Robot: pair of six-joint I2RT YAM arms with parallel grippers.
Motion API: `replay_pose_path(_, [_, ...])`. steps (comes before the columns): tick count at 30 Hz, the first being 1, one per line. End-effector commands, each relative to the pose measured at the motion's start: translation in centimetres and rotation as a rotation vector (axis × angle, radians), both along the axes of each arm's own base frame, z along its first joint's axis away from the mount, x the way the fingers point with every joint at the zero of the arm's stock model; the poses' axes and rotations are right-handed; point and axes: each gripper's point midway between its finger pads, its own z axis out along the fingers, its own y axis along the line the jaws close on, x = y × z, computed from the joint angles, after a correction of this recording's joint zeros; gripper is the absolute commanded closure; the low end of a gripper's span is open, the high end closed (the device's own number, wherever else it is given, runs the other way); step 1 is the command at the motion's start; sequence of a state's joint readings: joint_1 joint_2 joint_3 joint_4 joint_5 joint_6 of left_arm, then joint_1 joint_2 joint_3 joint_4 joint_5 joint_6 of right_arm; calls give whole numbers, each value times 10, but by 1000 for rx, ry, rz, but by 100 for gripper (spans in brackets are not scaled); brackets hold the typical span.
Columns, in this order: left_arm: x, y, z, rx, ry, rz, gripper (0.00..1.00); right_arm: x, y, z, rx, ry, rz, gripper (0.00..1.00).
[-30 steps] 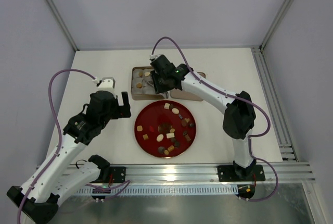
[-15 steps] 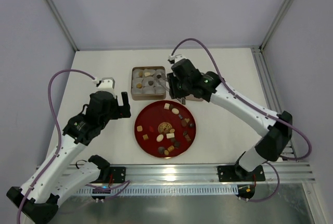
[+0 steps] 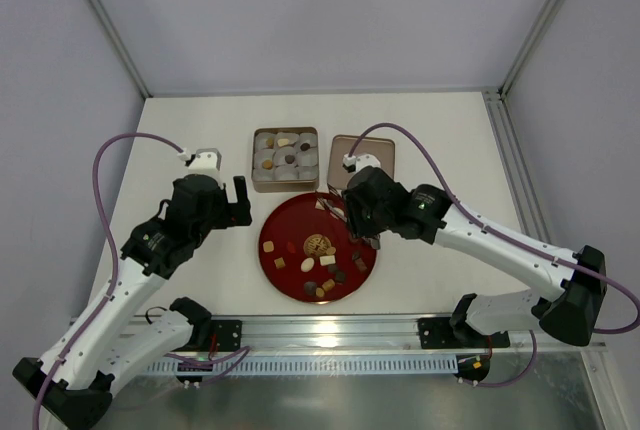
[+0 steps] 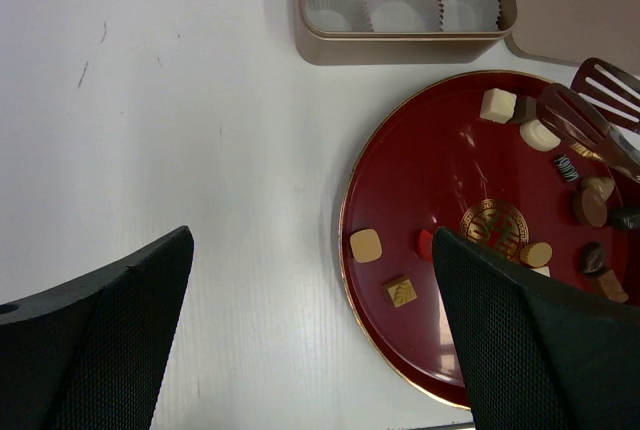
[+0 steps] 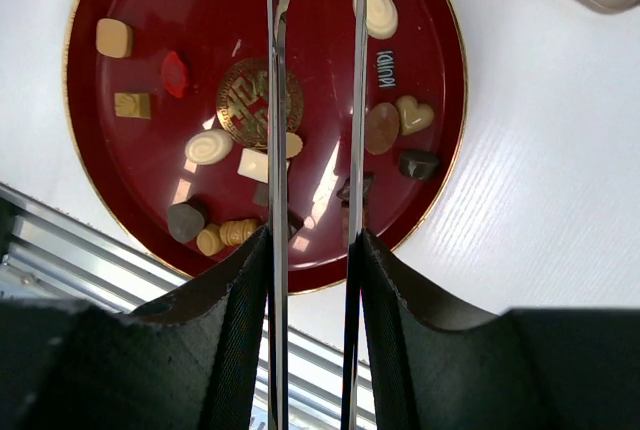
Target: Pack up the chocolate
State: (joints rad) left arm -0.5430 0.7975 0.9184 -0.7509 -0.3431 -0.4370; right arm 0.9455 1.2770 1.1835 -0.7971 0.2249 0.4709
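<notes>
The chocolate (image 3: 307, 264) lies as several small dark, tan, cream and red sweets on a red plate (image 3: 268, 250). A few more sit in paper cups in the open tin (image 3: 285, 159). My right gripper (image 3: 362, 212) is part open, holding metal tongs (image 3: 326, 206), and hangs over the plate's far right part. In the right wrist view the gripper (image 5: 313, 240) holds the two tong blades (image 5: 277, 100) apart above the sweets (image 5: 209, 146). My left gripper (image 3: 236, 204) is open and empty, left of the plate; the left wrist view (image 4: 312, 240) shows white table between its fingers.
The tin's lid (image 3: 375, 150) lies flat to the right of the tin, behind the plate. The tin holds white crinkled paper cups (image 4: 400, 5), some empty. A metal rail (image 3: 350, 330) runs along the near table edge.
My right arm has swung from over the tin back toward me and now holds the tongs over the red plate. The left arm has not moved.
</notes>
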Motion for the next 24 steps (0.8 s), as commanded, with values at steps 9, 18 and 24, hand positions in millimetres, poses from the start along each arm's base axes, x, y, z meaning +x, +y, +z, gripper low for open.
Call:
replay_pose_path(9, [5, -3, 7, -23, -34, 4, 1, -6, -20, -17, -54, 0, -40, 59])
replay_pose_path(18, [5, -3, 5, -20, -26, 5, 0, -5, -21, -36, -102, 18, -26, 58])
replay_pose_path(24, [5, -2, 5, -16, -26, 7, 0, -4, -15, -48, -119, 33, -9, 58])
